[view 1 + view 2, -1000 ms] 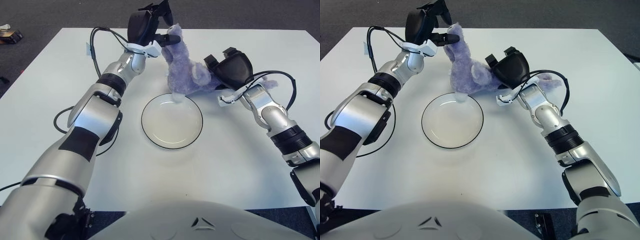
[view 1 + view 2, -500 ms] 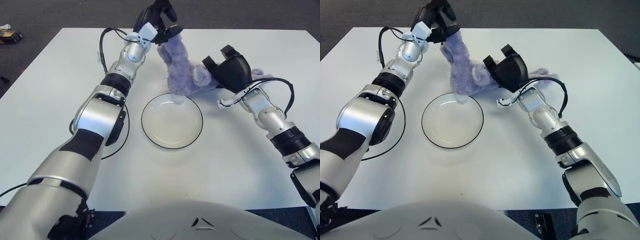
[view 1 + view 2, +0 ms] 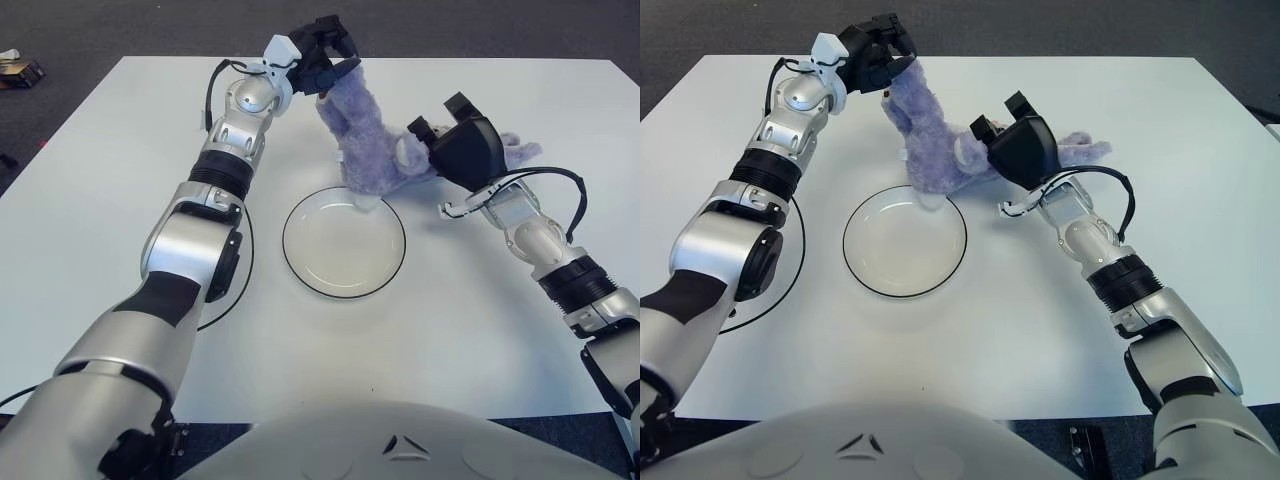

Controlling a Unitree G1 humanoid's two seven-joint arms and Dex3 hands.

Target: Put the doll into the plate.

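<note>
We've got the purple doll (image 3: pixel 368 140) held up between both hands toward the far edge of the counter (image 3: pixel 120 260), its lowest foot hanging right at the far rim of the plate (image 3: pixel 344 243). Our left hand (image 3: pixel 322 62) pinches the top of the doll; our right hand (image 3: pixel 455 150) is curled around its other end. The risk: most of the doll hangs beyond the plate, so letting go here could drop it on the rim, tip the plate, or flop it onto the counter.
</note>
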